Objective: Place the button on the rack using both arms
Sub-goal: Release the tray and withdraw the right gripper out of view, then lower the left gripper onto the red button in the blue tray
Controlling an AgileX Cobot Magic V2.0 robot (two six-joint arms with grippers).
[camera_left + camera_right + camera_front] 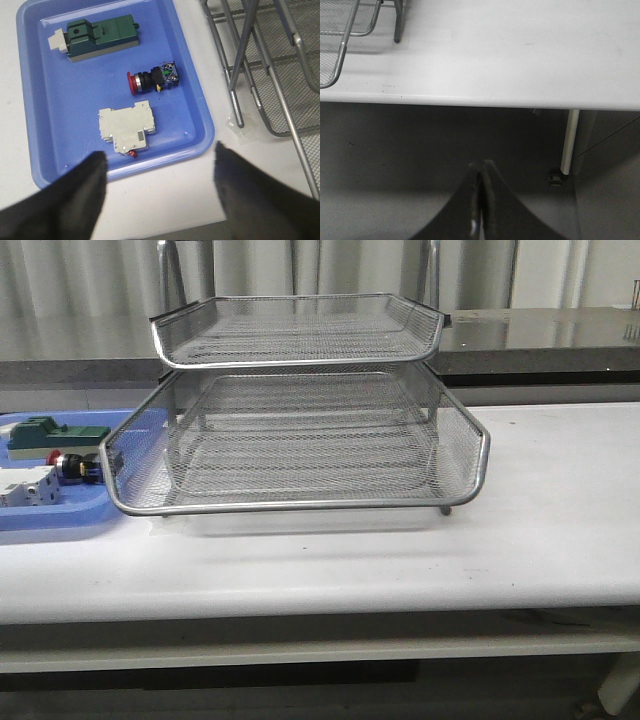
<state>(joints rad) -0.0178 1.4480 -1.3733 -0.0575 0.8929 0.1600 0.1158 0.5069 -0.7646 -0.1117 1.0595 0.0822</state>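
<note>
Front view: the rack (300, 430) stands empty on the bench (540, 530); nothing placed yet. Left wrist view: the left gripper (160, 175), released, hangs above the blue tray (45, 125) holding the button (152, 80), ungrasped. Right wrist view: the right gripper (481, 200), clenched on nothing, sits off the bench edge.

One rack (300, 440), wire mesh; two tiers clearly visible, third cannot be told. One blue tray (60, 165), left of rack. Three parts in tray: one button (152, 79), one green block (97, 36), one white breaker (127, 125). One white worktop (540, 530).
</note>
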